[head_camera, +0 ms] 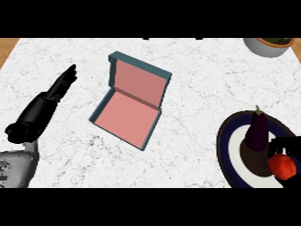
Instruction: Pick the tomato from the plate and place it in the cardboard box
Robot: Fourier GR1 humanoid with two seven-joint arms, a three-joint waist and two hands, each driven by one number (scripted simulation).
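A red tomato [283, 166] lies on the dark blue plate [229, 137] at the lower right, next to a dark purple eggplant [257, 131]. My right hand [299, 150] is at the plate's right side, its black fingers curled round the tomato, which still looks low over the plate. The box [128, 110] stands open in the middle of the counter, with a pink inside, teal edges and its lid raised at the back. My left hand [62, 83] lies open on the counter to the left of the box, fingers straight and pointing away.
A white pot with a plant [270, 45] stands at the far right corner. The marble counter [198, 88] ends in wooden edges at the left and right.
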